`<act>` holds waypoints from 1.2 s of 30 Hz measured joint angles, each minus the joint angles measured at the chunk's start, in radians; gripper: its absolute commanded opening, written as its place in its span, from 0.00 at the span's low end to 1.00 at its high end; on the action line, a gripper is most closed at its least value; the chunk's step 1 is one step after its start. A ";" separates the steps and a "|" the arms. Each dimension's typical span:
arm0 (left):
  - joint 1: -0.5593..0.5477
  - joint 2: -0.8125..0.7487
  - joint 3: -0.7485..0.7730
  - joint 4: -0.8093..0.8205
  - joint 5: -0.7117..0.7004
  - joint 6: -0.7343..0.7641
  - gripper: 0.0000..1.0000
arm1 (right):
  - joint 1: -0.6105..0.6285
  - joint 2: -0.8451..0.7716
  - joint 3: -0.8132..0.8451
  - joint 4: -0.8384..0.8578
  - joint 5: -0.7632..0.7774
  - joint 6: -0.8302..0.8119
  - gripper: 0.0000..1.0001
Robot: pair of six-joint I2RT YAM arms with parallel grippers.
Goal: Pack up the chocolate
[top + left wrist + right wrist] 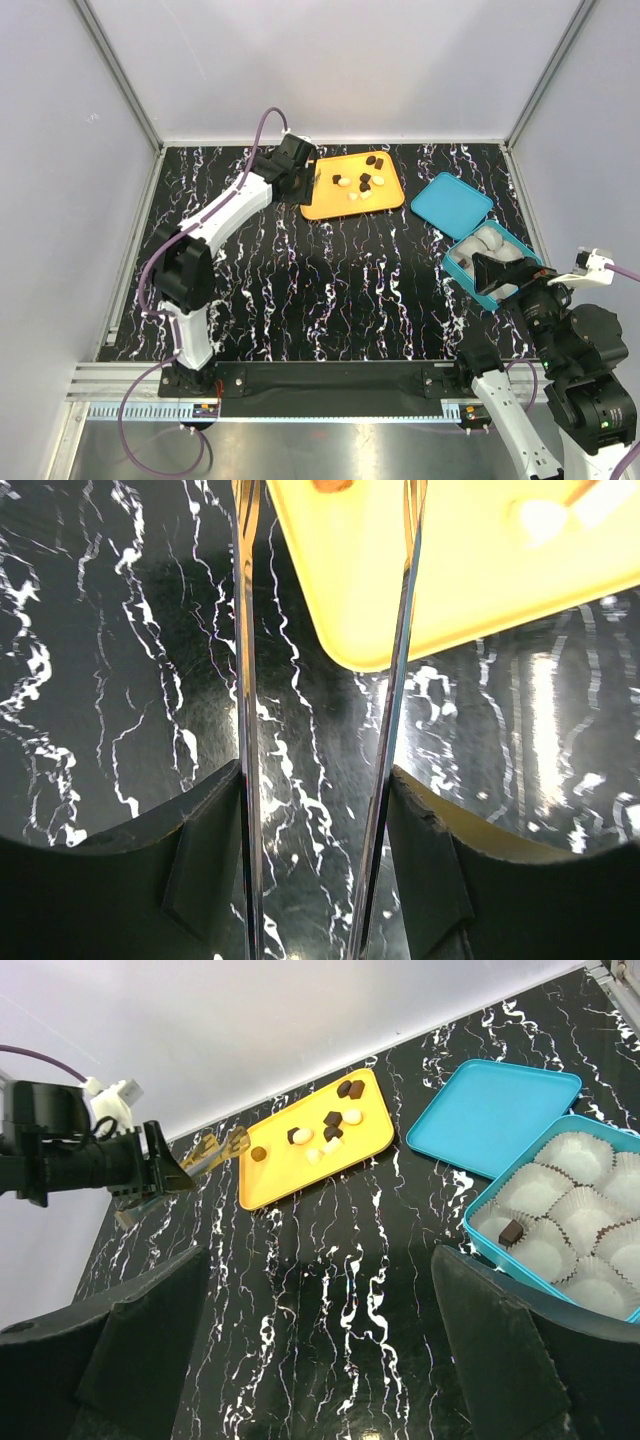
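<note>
Chocolate pieces [330, 1125] could be scattered if the orange tray [285, 1170] is knocked by the half-open, empty left gripper [238, 1143].

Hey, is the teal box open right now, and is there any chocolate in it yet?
Open: the lid lies flat beside the box. Nearly empty: one dark piece sits in a paper cup.

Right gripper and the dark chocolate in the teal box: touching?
Apart. The right wrist view shows the dark chocolate lying in the teal box, clear of the open right gripper.
</note>
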 measured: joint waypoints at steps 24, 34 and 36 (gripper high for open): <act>0.048 0.200 0.077 0.057 0.072 0.037 0.53 | 0.000 -0.001 0.000 -0.004 0.008 -0.021 1.00; 0.048 0.217 0.082 0.058 0.072 0.043 0.50 | 0.000 -0.001 0.000 -0.004 0.021 -0.027 1.00; 0.048 0.224 0.082 0.058 0.072 0.045 0.50 | 0.000 -0.002 -0.001 -0.004 0.021 -0.027 1.00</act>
